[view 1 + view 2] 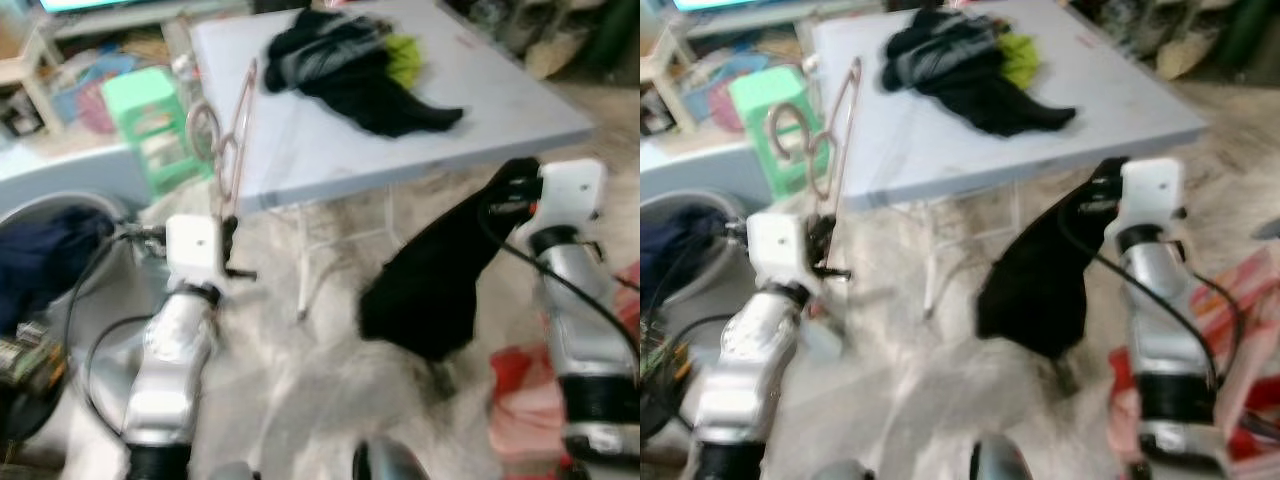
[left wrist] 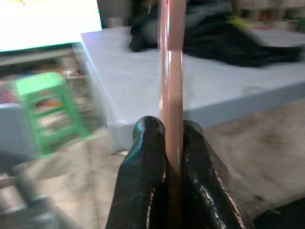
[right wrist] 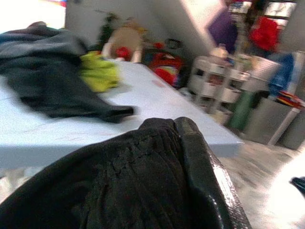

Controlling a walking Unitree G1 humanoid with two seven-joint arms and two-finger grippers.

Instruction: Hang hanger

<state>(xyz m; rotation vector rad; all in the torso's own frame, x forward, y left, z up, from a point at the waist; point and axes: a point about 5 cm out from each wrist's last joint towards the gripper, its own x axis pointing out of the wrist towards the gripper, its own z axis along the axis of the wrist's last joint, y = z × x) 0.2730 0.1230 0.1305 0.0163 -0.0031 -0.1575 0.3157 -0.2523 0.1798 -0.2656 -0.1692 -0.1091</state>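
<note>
Just short of the table (image 1: 320, 160), the left gripper (image 2: 167, 138) pinches the hanger (image 1: 232, 140) upright at its edge; the right gripper (image 1: 510, 190) clamps a black garment (image 1: 430, 285). Beyond lies a clothes pile (image 1: 350, 60). Hanging looks barely begun

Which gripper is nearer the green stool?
Left. The left gripper, shut on the hanger, is just in front of the green stool. The right gripper, holding a black garment, is farther right, just short of the table.
</note>
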